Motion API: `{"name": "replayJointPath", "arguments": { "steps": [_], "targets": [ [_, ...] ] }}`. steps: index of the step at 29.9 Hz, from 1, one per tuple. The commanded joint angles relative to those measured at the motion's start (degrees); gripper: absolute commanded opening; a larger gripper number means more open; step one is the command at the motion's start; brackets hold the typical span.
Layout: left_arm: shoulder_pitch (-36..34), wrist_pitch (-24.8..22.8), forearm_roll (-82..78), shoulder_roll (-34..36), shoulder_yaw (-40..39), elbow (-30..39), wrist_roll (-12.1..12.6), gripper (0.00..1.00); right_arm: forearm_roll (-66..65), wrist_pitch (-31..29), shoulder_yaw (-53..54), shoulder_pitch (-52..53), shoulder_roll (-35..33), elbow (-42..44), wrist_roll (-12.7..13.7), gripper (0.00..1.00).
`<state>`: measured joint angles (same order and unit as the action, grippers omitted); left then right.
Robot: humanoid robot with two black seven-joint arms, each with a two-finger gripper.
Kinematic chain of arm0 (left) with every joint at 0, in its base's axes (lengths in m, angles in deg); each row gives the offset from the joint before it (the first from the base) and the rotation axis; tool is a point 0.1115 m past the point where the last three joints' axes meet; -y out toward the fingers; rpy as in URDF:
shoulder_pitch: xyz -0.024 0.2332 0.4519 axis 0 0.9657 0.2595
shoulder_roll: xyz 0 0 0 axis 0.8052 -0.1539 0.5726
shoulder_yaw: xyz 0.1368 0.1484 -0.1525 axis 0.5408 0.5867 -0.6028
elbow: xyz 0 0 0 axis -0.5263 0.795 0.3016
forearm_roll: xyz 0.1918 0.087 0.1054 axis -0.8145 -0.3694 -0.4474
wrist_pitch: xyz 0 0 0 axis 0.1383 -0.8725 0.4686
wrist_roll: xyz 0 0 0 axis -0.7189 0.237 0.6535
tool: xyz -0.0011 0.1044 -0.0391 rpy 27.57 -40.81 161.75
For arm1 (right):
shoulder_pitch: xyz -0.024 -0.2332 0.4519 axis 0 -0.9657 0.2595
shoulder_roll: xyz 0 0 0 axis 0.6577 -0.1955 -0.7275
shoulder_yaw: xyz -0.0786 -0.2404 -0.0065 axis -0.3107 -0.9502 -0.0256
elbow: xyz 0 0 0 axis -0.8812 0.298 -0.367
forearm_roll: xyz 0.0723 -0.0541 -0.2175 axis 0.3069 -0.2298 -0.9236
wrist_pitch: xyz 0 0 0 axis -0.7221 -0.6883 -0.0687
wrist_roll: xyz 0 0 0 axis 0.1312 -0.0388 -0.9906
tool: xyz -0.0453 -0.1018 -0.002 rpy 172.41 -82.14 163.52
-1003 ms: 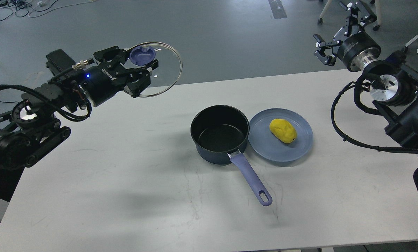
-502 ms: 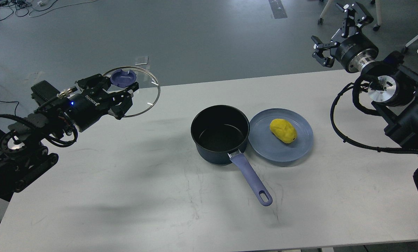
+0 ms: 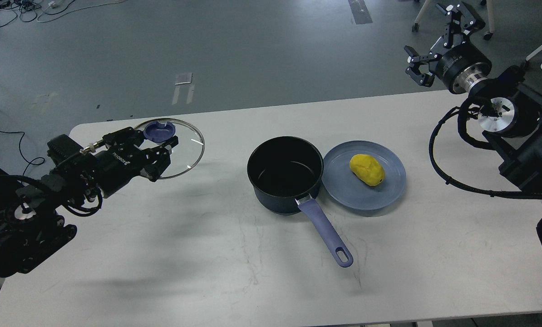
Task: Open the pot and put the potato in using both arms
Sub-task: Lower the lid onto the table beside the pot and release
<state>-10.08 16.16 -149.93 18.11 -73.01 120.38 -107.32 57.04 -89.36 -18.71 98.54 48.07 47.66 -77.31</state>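
Now the left gripper [image 3: 155, 147] is much lower than a second ago: it carries the glass lid [image 3: 180, 150] by its blue knob [image 3: 159, 130], fingers pinched on the knob, and the lid has dropped from high above the table to lower, near its far-left corner. Lid looks nearly flat; can't tell if the rim is touching the surface yet. So the opening step is basically done, only the set-down and release remain, in my read. Moving right: the pot [image 3: 284, 175] sits open mid-table, black inside empty, lavender handle [image 3: 325, 236] pointing toward the near edge. It hasn't shifted. Just beside it on the right, rims about touching, the blue-grey plate [image 3: 389, 195] holds the potato [image 3: 367, 169], also unmoved and untouched. Far right, the right gripper [image 3: 434, 43] hangs past the table's far-right corner, fingers spread, holding nothing; it has barely moved over the last second. Next call is likely the right arm going down to the potato, a short lift over the pot wall. Risk: nudging the plate into the pot.
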Motion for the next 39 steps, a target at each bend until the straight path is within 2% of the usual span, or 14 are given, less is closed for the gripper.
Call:
{"name": "replayJointPath", "arguments": {
  "steps": [1, 8, 19, 26, 28, 36, 37, 39],
  "targets": [
    [2.5, 0.0, 0.0, 0.1, 0.0, 0.0, 0.0, 0.43, 0.0, 0.0, 0.0, 0.0, 0.0, 0.0, 0.0, 1.0],
    [7.4, 0.0, 0.0, -0.4, -0.1, 0.0, 0.0, 0.43, 0.0, 0.0, 0.0, 0.0, -0.1, 0.1, 0.0, 1.0],
    [10.6, 0.0, 2.2, -2.6, -0.1, -1.2, 0.0, 0.44, 0.0, 0.0, -0.1, 0.4, -1.1, 0.1, 0.2, 1.0],
    [10.7, 0.0, 5.1, -5.9, 0.5, -5.7, 0.0, 0.51, 0.0, 0.0, 0.0, 0.4, -1.3, 0.2, 0.1, 1.0],
    [10.8, 0.0, 5.4, -6.6, 0.7, -7.2, 0.0, 0.61, 0.0, 0.2, 0.0, 0.4, -2.0, 0.1, 0.2, 1.0],
    [12.2, 0.0, 5.4, -8.3, 0.7, -11.5, 0.0, 0.63, 0.0, 0.2, 0.0, 0.4, -2.1, 0.2, 0.1, 1.0],
    [12.2, 0.0, 5.4, -8.4, 0.7, -11.7, 0.0, 0.66, 0.0, 0.2, 0.0, 0.4, -2.1, 0.1, 0.2, 1.0],
    [12.2, 0.0, 5.5, -8.4, 0.7, -11.7, 0.0, 0.93, 0.0, 0.2, 0.0, 0.4, -2.0, 0.2, 0.1, 1.0]
  ]
}}
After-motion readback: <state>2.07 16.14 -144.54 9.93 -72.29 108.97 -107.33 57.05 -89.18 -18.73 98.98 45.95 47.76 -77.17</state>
